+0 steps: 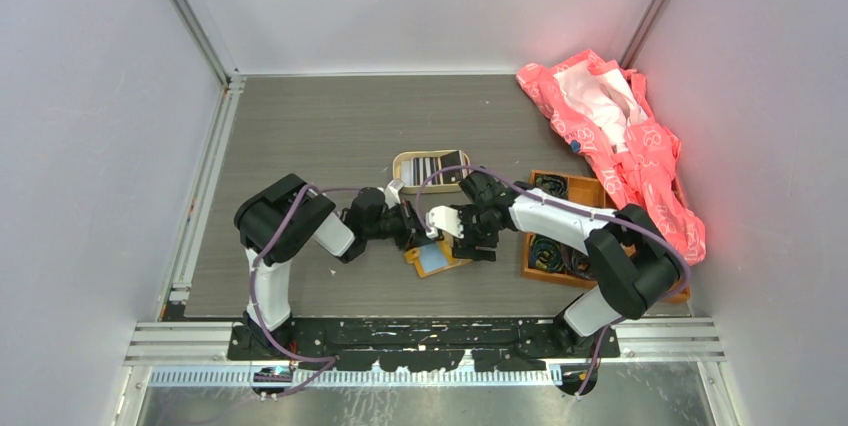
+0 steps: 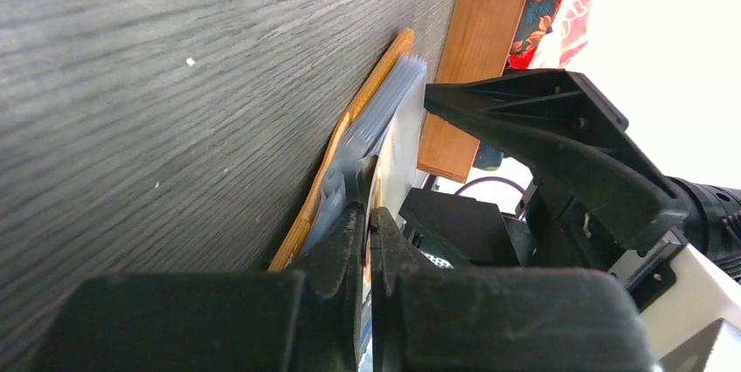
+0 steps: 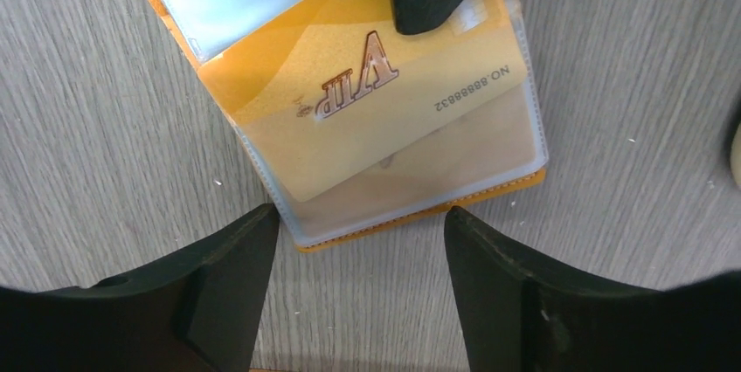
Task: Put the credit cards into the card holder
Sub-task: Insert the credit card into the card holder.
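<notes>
Left gripper (image 2: 368,230) clamped on flat orange card holder (image 3: 454,175), steadying it open; right gripper (image 3: 363,258) apart above part-inserted gold VIP card (image 3: 384,119).

Reaches inward with both arms, elbows raised and forearms converging ahead of the bases. Pinches the left gripper (image 2: 367,215) closed, fingers (image 2: 348,237) pressed together on a clear sleeve of the card holder (image 3: 419,189). Holds the right gripper (image 3: 358,219) just beside it, pointed downward, jaws standing wide apart.
</notes>
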Motion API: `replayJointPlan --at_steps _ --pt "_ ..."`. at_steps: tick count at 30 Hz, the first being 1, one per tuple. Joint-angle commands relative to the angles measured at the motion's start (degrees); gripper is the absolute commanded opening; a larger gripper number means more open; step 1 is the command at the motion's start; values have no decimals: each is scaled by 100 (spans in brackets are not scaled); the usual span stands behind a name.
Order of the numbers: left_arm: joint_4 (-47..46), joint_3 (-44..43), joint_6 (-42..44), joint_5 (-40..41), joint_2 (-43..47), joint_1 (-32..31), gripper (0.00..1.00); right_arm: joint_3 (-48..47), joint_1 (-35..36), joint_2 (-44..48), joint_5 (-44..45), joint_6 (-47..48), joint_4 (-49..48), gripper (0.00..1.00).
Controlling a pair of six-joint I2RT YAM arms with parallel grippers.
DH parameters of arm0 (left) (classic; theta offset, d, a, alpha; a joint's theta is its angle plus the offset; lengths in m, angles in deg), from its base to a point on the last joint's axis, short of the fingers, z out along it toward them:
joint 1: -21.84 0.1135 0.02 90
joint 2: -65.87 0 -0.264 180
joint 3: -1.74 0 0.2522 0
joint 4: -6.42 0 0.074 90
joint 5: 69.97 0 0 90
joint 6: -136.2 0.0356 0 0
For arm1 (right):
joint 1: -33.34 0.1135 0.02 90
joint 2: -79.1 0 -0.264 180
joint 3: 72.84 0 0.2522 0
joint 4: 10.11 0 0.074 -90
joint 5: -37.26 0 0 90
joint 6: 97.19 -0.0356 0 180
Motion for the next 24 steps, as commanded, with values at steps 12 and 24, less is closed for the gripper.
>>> replayJointPlan --at_steps 12,24 --pt "310 -79 217 1 -127 -55 10 -121 128 1004 -1756 -393 -89 58" --pt "330 -102 214 -9 -179 -53 10 -72 1322 268 198 -1588 -1666 10"
